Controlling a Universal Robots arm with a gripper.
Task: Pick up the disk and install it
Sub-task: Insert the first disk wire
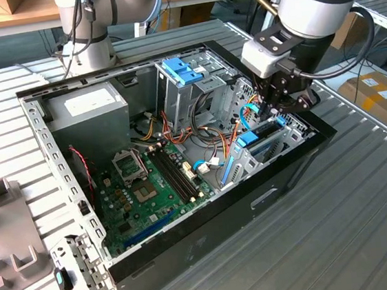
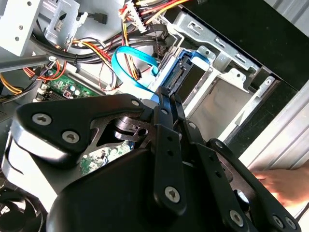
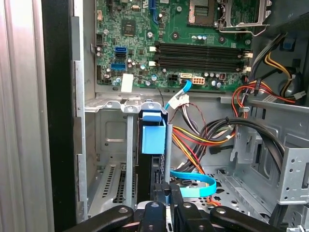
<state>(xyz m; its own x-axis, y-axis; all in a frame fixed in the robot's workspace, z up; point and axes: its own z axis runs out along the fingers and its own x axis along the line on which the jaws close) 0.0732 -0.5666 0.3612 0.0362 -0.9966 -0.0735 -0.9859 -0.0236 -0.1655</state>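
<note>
The disk stands on edge in the lower drive bay at the open computer case's corner, on the exterior view's right. It is a dark slab with a blue plastic carrier tab at its inner end. In the first wrist view the disk runs from that tab toward the camera; in the second wrist view the disk lies just beyond the fingertips. My gripper hangs right over the disk's outer end. Its black fingers are nearly shut, with the tips at the disk's edge; I cannot tell if they touch it.
A motherboard, a grey power supply box and a metal cage with a blue top sit inside the case. Loose cables, including a light blue flat one, lie beside the bay. A person's hand rests outside the case wall.
</note>
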